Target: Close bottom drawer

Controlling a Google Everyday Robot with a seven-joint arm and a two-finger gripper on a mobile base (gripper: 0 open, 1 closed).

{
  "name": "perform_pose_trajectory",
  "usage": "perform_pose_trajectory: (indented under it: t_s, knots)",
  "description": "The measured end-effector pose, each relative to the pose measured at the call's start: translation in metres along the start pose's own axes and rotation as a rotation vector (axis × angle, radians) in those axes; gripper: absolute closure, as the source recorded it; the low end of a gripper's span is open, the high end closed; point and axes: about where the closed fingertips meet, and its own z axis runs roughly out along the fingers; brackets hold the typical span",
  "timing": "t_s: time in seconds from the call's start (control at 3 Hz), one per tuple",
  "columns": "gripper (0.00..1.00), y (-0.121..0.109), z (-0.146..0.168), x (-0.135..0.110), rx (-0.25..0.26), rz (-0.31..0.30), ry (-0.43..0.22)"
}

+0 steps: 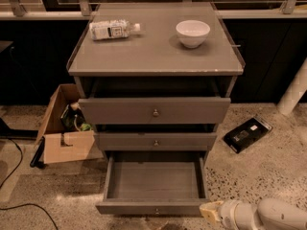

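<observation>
The bottom drawer [154,181] of the grey cabinet [156,56] is pulled far out and is empty inside. Its slim front [148,208] with a small metal knob [156,211] faces me at the lower edge of the camera view. The middle drawer [156,141] and the top drawer [154,110] stand slightly out. My gripper [207,212] comes in from the lower right on a white arm [268,215]. Its pale tip is right at the right end of the bottom drawer's front.
A plastic bottle [114,29] lies on its side and a white bowl [193,33] stands on the cabinet top. An open cardboard box [64,128] with items sits on the floor at left. A black flat device [247,134] lies on the floor at right. A cable [14,176] runs at left.
</observation>
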Motion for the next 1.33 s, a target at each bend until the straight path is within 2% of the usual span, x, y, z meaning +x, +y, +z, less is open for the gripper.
perform_pose_trajectory:
  t_s: [0.33,1.0,1.33]
  knots:
    - [1.0,-0.008,0.019,0.013,-0.013,0.01,0.02]
    - [1.0,-0.021,0.055,0.035,-0.04,0.034,0.098]
    - [1.0,-0.021,0.056,0.035,-0.041,0.033,0.1]
